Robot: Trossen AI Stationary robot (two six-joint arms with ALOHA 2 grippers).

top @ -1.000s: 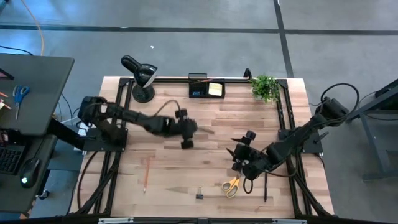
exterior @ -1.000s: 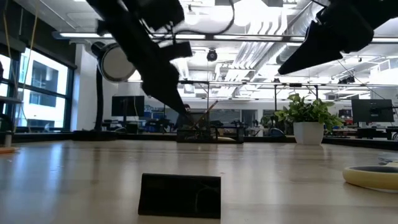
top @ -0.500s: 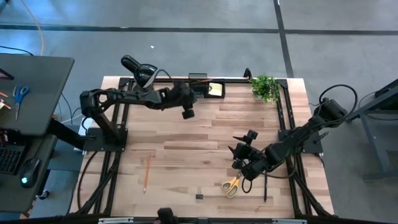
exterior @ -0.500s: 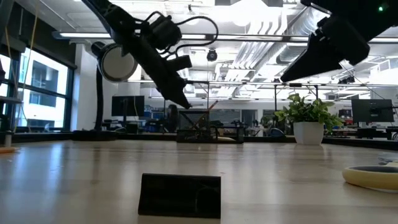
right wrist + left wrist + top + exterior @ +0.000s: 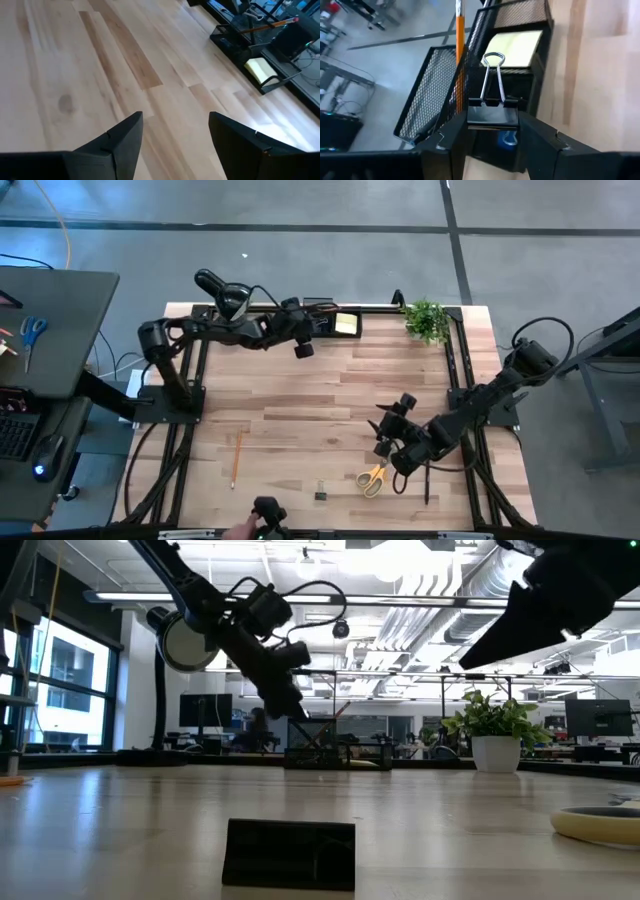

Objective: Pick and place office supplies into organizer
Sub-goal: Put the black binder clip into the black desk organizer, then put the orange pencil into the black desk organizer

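My left gripper [image 5: 303,348] hangs at the table's far edge, just left of the black mesh organizer [image 5: 332,324], shut on a black binder clip [image 5: 492,115]. In the left wrist view the organizer [image 5: 432,95] holds a yellow sticky-note pad [image 5: 517,47], an orange pencil [image 5: 459,30] and a blue binder clip. My right gripper [image 5: 387,440] hovers open just above the yellow-handled scissors [image 5: 374,477], which lie flat on the table. A black pen [image 5: 427,480], an orange pencil [image 5: 236,460] and a second binder clip [image 5: 321,494] also lie on the table. My left gripper pinches the binder clip by its black body [image 5: 492,119] between the two fingers. The silver wire handles [image 5: 491,75] stick out forward past the fingertips. The fingers slant down from the table's left. The clip is lifted clear, over the organizer's compartments.
A black desk lamp [image 5: 225,300] stands left of the organizer and a potted plant [image 5: 426,320] at the far right corner. A person's hand [image 5: 245,528] with a dark object shows at the near edge. Bare wood lies across the table's middle.
My left gripper has carried the binder clip from the table's middle toward the far edge, up to the organizer, staying shut on it. My right gripper has stayed about where it was. A person's hand has come in at the near edge.
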